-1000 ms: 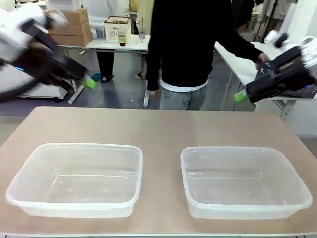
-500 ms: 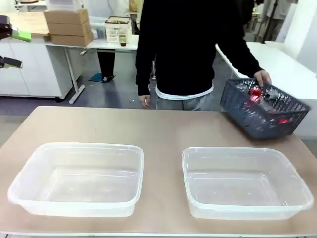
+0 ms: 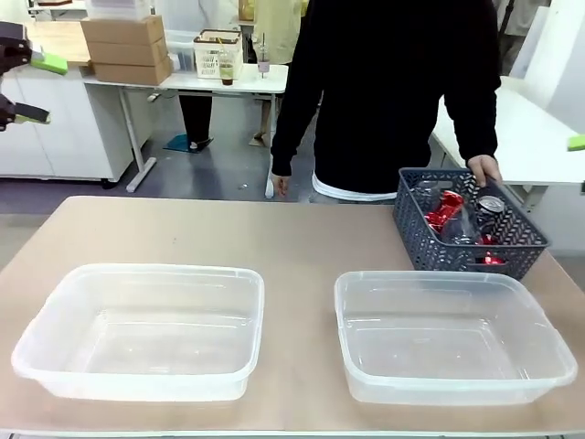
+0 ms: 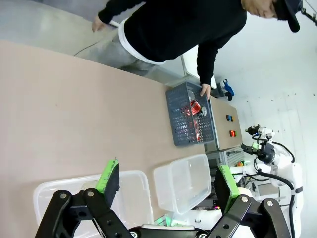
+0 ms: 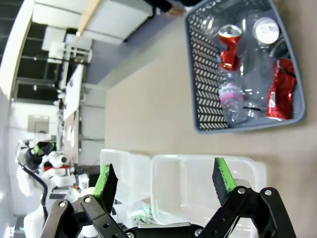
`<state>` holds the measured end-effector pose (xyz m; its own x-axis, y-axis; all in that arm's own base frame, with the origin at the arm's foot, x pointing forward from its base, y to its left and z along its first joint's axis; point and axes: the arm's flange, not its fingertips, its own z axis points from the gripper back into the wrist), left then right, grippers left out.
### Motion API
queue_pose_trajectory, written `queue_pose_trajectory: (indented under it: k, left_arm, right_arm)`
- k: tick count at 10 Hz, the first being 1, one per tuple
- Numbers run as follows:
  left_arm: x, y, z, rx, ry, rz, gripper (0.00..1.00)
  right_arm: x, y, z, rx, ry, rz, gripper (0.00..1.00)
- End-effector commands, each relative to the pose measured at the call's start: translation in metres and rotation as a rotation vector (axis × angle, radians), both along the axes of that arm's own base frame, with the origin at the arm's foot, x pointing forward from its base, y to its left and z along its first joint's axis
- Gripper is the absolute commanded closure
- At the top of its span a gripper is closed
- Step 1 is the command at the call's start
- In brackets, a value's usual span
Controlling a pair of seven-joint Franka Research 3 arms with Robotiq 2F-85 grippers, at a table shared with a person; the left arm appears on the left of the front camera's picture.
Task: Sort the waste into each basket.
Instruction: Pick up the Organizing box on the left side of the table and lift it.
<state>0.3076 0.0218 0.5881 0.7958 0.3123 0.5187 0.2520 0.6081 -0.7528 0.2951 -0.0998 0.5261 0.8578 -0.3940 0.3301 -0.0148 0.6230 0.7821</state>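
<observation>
Two clear tubs stand empty on the table, one on the left (image 3: 137, 269) and one on the right (image 3: 430, 275). The waste lies in a dark lattice basket (image 3: 416, 240) at the far right: red cans (image 3: 445, 210) and clear bottles (image 5: 231, 101). A person's hand (image 3: 483, 168) rests on the basket's far rim. My left gripper (image 3: 37, 89) hangs open, high at the far left. A green fingertip (image 3: 576, 143) of my right gripper shows at the right edge. In the wrist views the left gripper (image 4: 167, 178) and right gripper (image 5: 164, 178) are open and hold nothing.
The person in a black top stands at the table's far side, behind the basket. Bare tabletop (image 3: 228, 233) lies between the tubs and the far edge. Desks and cardboard boxes (image 3: 128, 50) stand in the background.
The person has carried the lattice basket in from the right and set it on the table. Both arms have lifted up and out to the frame edges.
</observation>
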Motion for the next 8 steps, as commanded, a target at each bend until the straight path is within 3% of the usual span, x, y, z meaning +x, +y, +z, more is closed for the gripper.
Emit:
queue_pose_trajectory:
  k: [1,3,4,5,6,8]
  left_arm:
    - [0.002,0.005,-0.003,-0.005,-0.022,-0.012,0.00]
    - [-0.001,0.001,0.000,-0.002,-0.002,-0.001,0.00]
    - [-0.010,-0.008,-0.001,0.232,0.183,-0.095,0.00]
    - [-0.029,-0.011,0.002,0.457,0.303,-0.162,0.00]
    - [-0.054,-0.012,0.009,0.608,0.387,-0.203,0.00]
    - [-0.083,-0.025,-0.002,0.727,0.428,-0.374,0.00]
  right_arm:
    - [0.002,-0.007,0.001,0.017,-0.024,0.005,0.00]
    - [0.000,-0.001,0.000,0.000,-0.002,0.003,0.00]
    - [0.011,0.056,0.000,-0.039,-0.010,0.090,0.00]
    - [0.016,0.125,0.001,-0.064,-0.005,0.139,0.00]
    - [0.009,0.203,-0.007,-0.080,0.012,0.281,0.00]
    - [-0.029,0.312,-0.043,-0.181,0.044,0.514,0.00]
